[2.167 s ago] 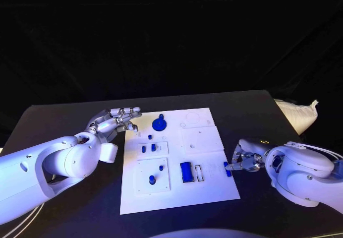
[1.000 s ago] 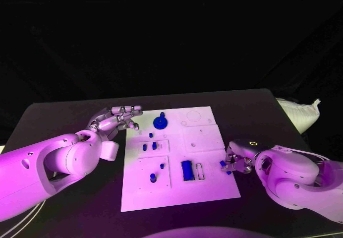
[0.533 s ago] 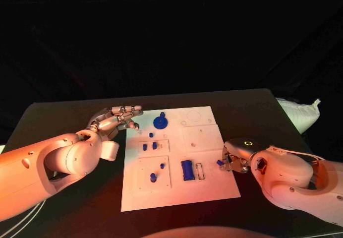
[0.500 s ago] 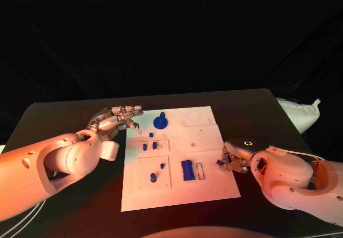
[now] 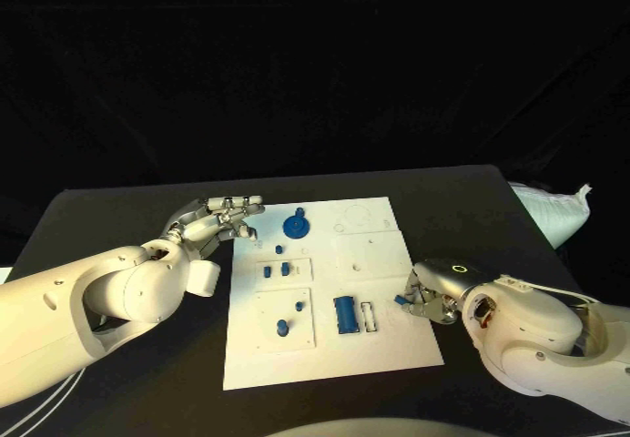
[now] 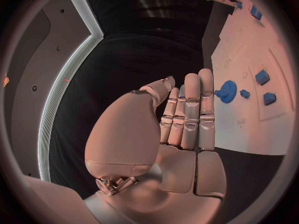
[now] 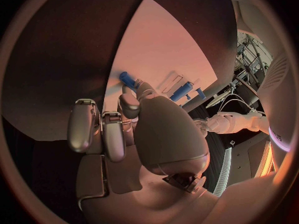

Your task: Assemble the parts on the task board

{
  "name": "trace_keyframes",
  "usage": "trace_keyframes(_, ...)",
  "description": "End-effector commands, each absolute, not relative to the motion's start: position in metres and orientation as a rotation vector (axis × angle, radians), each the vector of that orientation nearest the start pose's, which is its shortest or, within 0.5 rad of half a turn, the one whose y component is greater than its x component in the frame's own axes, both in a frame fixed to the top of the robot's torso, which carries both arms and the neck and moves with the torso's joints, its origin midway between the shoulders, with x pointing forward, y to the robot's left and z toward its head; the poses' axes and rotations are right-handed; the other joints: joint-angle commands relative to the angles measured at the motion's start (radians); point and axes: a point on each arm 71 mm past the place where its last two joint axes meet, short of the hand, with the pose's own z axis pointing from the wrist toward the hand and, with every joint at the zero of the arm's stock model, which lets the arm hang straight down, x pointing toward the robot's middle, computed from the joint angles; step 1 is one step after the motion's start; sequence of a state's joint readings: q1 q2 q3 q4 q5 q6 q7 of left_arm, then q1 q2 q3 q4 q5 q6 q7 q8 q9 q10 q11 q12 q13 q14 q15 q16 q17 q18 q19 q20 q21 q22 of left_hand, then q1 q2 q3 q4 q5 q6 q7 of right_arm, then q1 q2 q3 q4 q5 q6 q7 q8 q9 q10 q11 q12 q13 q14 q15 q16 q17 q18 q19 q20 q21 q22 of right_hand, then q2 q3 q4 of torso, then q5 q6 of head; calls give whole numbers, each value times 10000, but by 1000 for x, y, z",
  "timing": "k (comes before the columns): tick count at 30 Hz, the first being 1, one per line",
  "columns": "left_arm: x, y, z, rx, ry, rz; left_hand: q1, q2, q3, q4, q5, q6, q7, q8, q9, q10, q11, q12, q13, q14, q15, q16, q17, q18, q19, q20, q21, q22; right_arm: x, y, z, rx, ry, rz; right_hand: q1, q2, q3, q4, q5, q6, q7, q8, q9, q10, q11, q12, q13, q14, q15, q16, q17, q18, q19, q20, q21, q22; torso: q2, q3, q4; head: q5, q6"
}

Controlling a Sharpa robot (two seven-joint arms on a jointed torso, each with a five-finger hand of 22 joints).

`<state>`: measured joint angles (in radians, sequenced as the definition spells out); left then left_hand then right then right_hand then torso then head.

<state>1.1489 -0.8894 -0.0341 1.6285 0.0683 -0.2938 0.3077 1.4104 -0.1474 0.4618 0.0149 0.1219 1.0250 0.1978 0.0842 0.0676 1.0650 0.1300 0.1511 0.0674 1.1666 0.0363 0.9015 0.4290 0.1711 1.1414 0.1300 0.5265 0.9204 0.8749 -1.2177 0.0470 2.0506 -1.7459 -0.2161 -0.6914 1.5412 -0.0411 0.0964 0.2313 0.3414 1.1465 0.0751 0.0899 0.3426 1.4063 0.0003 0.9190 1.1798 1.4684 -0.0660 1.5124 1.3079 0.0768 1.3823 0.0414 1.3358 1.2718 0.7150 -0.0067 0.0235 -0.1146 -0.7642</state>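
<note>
Evidently, the board (image 5: 394,341) lies mid-desk (image 5: 106,214); the left hand (image 5: 217,218), released with fingers straight, is held still above its edge. A small blue part (image 7: 127,78) is pinched by the right hand (image 5: 422,300) over the board's right side, likely for the empty slot (image 5: 369,316) nearby.

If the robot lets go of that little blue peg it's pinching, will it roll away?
Probably a bit: the small blue peg in the right hand looks round and smooth. It seems stiff plastic and light, pinched by fingertips alone. The flat white task board below has no rim to stop it.
</note>
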Motion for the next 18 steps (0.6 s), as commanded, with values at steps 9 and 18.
trace_keyframes(9, 458, 197, -200, -12652, 15547, -15992, -4, 107, -45, -30, 42, -84, -3, 9, -14, -82, -24, 67, -12, -78, -21, 62, -15, 109, -98, 2, -47, -16, 329, -239, -225, 2294, 19551, 3434, -752, -423, 1049, -33, -213, 90, -50, 24, 211, 126, -109, 145, 102, 810, -70, 22, 1585, -34, 21, -16, 23, 54, 20, -10, 22, 54, 28)
trace_keyframes(18, 458, 197, -200, -12660, 15559, -15993, -4, 107, -45, -30, 42, -84, -3, 9, -14, -82, -24, 67, -12, -78, -21, 62, -15, 109, -98, 2, -47, -16, 327, -230, -225, 2945, 19715, 4030, -929, -519, 1133, 43, -192, 105, -56, 26, 233, 153, -111, 185, 130, 813, -72, 27, 1596, -34, 25, -19, 23, 58, 24, -18, 5, 109, -7)
